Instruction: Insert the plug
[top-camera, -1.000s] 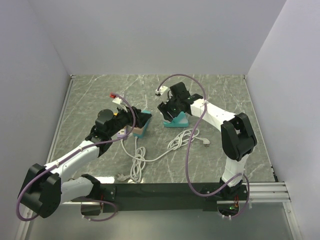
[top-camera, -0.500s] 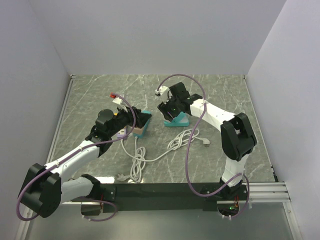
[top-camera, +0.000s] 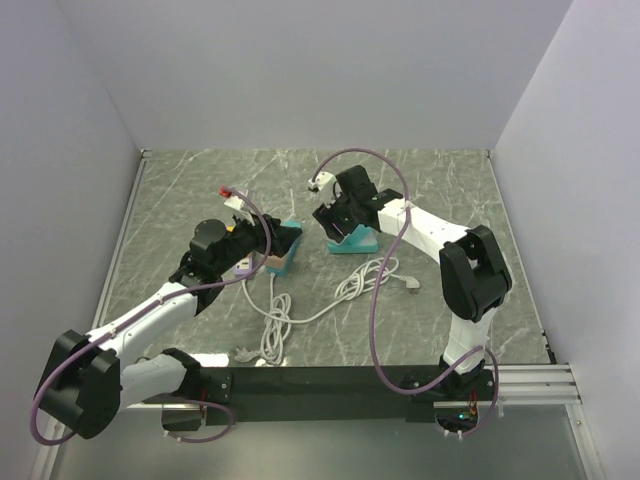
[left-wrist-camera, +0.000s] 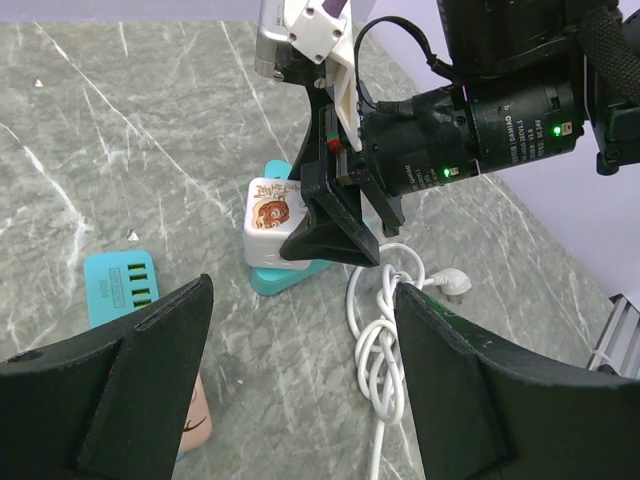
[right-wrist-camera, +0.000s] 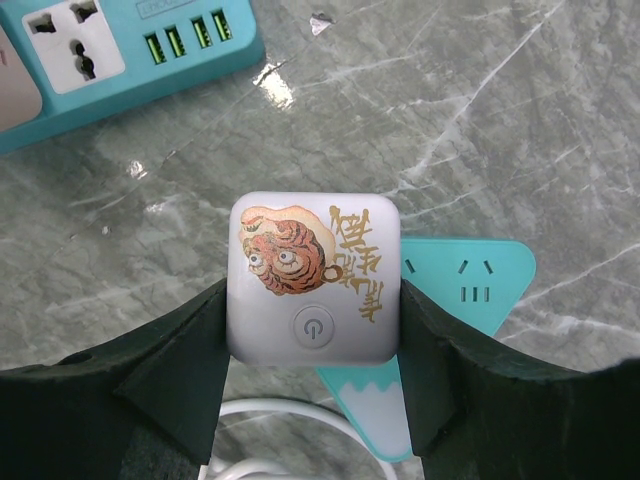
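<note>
Plug adapter held over triangular socket block

Plug adapter (right-wrist-camera: 313, 277): white, square with rounded corners, printed with a tiger cartoon and gold characters, a round power button on its face. Clamped between the two black fingers (right-wrist-camera: 170, 372) of the right tool (right-wrist-camera: 313, 330), which is closed on its sides. Sits directly above the triangular teal socket block (right-wrist-camera: 470, 285); whether it touches the block cannot be told.

Triangular teal socket block: lies flat on the grey marble tabletop (top-camera: 440, 190), near the middle. One socket face with slots shows just right of the adapter in the right wrist view; a white mountain pattern marks its lower corner.

Teal power strip (right-wrist-camera: 120, 50): left of the socket block, apart from it. Carries a universal outlet and a row of green USB ports; in the left wrist view the ports (left-wrist-camera: 120, 282) show on its top.

White cable (top-camera: 300, 310): coiled and knotted on the tabletop just in front of the socket block, with a white plug head (top-camera: 411, 286) lying loose to the block's right.

Left tool (left-wrist-camera: 300, 400): hovers over the power strip, left of the socket block, its fingers (left-wrist-camera: 130, 390) spread wide with nothing between them.

Right arm (top-camera: 430, 235): white links, black joints, reaching in from the block's right, a purple lead (top-camera: 380, 300) looping along it.
</note>
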